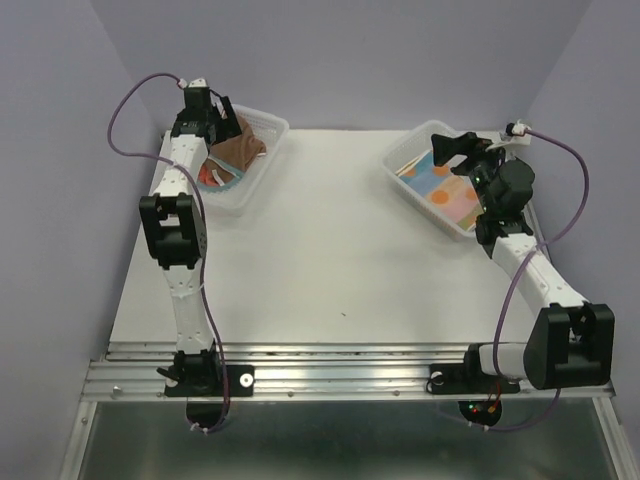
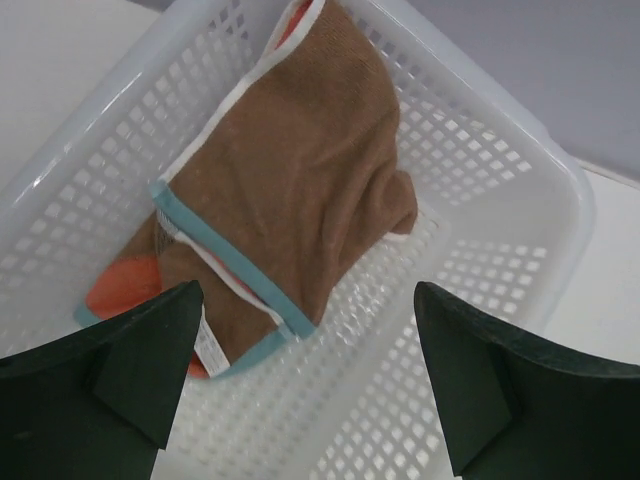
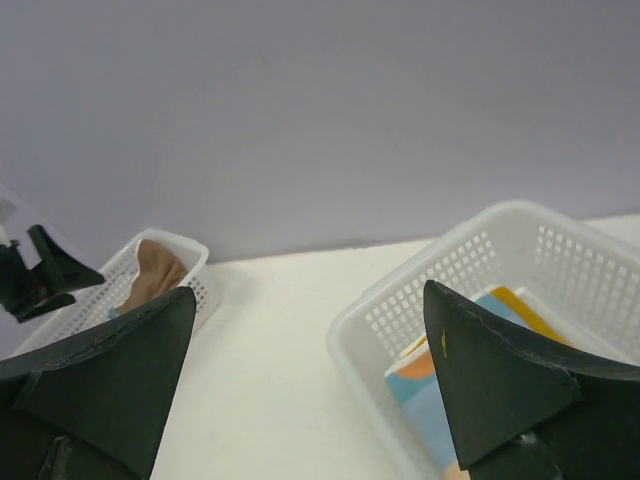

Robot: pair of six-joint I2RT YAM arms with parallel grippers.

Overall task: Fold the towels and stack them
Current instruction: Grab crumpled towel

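A brown towel (image 2: pixel 300 170) with a light blue and white edge lies crumpled in the left white mesh basket (image 2: pixel 480 170), over an orange-patterned cloth (image 2: pixel 120 285). My left gripper (image 2: pixel 305 380) hangs open and empty just above this basket; it also shows in the top view (image 1: pixel 225 118). The right white mesh basket (image 1: pixel 412 182) holds a folded light blue towel with orange dots (image 1: pixel 450 195). My right gripper (image 1: pixel 447 150) is open and empty above that basket's far end. In the right wrist view the dotted towel (image 3: pixel 420 375) shows inside the basket (image 3: pixel 450 270).
The white table (image 1: pixel 330 250) lies between the two baskets. Purple walls close in the back and both sides. The metal rail (image 1: pixel 340 375) with the arm bases runs along the near edge. The left basket shows far off in the right wrist view (image 3: pixel 150 275).
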